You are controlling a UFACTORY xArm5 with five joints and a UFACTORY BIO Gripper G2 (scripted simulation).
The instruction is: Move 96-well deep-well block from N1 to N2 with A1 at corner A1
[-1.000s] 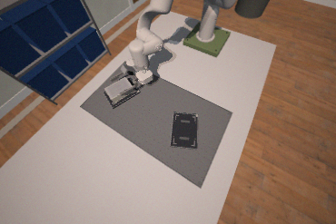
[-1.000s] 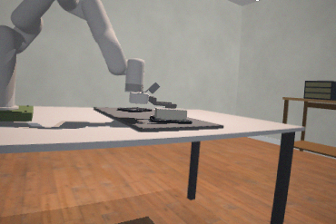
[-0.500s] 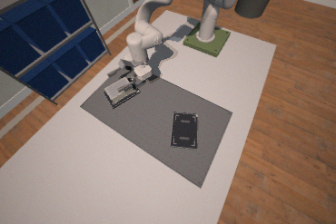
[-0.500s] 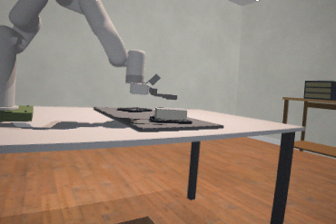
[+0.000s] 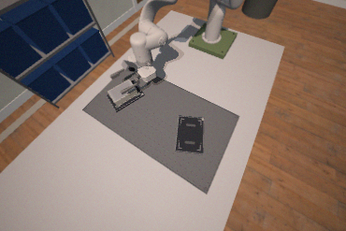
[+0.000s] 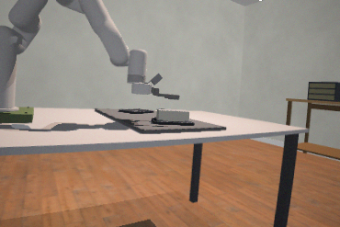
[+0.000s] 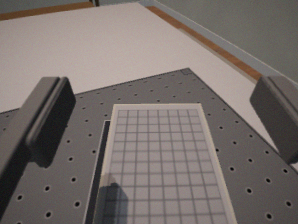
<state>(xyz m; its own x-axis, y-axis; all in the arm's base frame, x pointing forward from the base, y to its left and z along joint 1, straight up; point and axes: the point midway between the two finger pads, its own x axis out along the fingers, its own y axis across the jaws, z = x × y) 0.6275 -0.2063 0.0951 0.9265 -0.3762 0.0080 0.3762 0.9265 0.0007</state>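
The pale deep-well block (image 5: 122,88) (image 6: 172,115) (image 7: 160,160) rests on nest N2 (image 5: 130,102) (image 6: 172,122), with its gridded top up. It looks level in the exterior view. A dark strip of the nest shows along its left side in the wrist view. I cannot tell whether all its edges are inside the locators, and I cannot make out the cut-off corner. Nest N1 (image 5: 189,135) (image 6: 136,110) is empty. My gripper (image 5: 119,83) (image 6: 167,87) (image 7: 165,120) is open and empty above the block, with its fingers wide apart and clear of it.
Both nests lie on the dark perforated mat (image 5: 154,121) (image 7: 45,170) on the white table (image 5: 56,158). The arm's green base plate (image 5: 198,46) (image 6: 23,115) is behind the mat. A shelf with blue bins (image 5: 70,10) stands beyond the table's edge on the N2 side.
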